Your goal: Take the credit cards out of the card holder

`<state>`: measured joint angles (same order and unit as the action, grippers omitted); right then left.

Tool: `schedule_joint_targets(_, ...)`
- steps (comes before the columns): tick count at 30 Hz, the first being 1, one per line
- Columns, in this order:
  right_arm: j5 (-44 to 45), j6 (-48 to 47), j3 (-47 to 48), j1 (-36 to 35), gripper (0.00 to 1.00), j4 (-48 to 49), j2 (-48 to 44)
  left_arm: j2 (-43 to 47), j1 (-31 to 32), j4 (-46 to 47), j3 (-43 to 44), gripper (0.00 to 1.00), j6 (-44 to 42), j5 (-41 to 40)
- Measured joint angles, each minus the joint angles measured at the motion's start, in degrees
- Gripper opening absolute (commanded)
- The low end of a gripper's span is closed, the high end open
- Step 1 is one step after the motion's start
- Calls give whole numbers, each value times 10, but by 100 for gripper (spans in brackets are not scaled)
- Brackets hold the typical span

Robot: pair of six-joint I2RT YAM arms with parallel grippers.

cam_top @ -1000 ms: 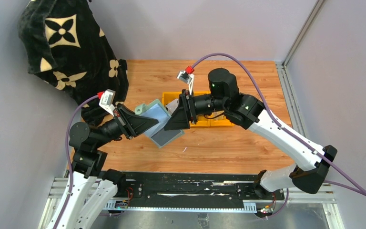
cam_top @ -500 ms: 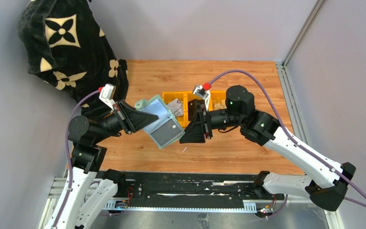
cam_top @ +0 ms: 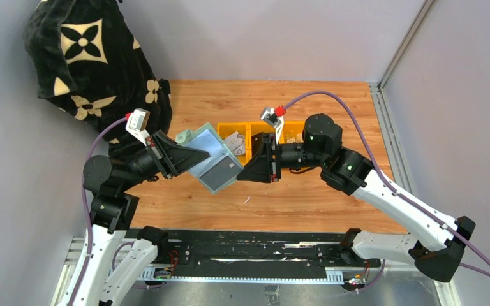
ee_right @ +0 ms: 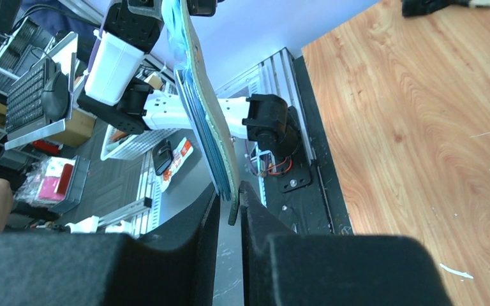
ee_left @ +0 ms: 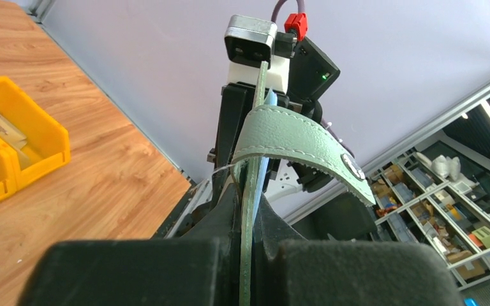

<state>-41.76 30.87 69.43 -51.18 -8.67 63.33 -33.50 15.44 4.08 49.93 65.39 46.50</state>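
**Holder clamped on the left, right fingers narrowed on its far edge**

My left gripper [cam_top: 182,156] is clamped tight on the card holder [cam_top: 212,160]. In its wrist view the sage-green leather runs edge-on straight out between the fingers [ee_left: 226,210]. The closure tab [ee_left: 293,143] curls off to the right just past the fingertips. From above, the holder hangs open in the air over the table [cam_top: 306,197] and sticks out ahead of the left gripper. Its grey-blue inner face is turned up and its dark pocket panel [cam_top: 220,173] is nearest my right arm.

My right gripper [cam_top: 247,169] meets the holder from the opposite side, tip against its far edge. In that wrist view the holder [ee_right: 207,127] stands edge-on just above and beyond the fingers, with pale blue layers on its left face. The jaws are drawn in to a narrow slot, and a thin dark edge [ee_right: 231,213] sits in that slot, against the right-hand finger. I cannot tell whether it is pinched yet. I also cannot tell whether it is one of the credit cards or the holder's own rim.

The yellow bins [cam_top: 261,137] sit on the table just beyond both fingertips. A flat tan card [ee_left: 0,124] lies in one compartment. A black patterned cloth [cam_top: 83,57] hangs behind my left arm.
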Motion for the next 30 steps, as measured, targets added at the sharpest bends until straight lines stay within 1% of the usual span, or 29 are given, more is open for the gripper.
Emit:
schedule_joint_targets(8, 40, 13, -47, 0, 10, 68, -28, -4, 0, -5, 5, 0, 7, -6)
schedule_joint_targets(11, 51, 16, -56, 0, 15, 83, -33, -4, 0, -8, 6, 0, 9, -8)
schedule_joint_targets(19, 75, 25, -63, -3, 14, 123, -34, -4, -3, -12, 21, 0, 13, -16)
schedule_joint_targets(24, 97, 25, -78, -10, 16, 162, -35, -5, -3, -13, 31, 0, 15, -16)
schedule_joint_targets(30, 132, 26, -93, -20, 24, 199, -34, -5, -3, -16, 35, 0, 16, -15)
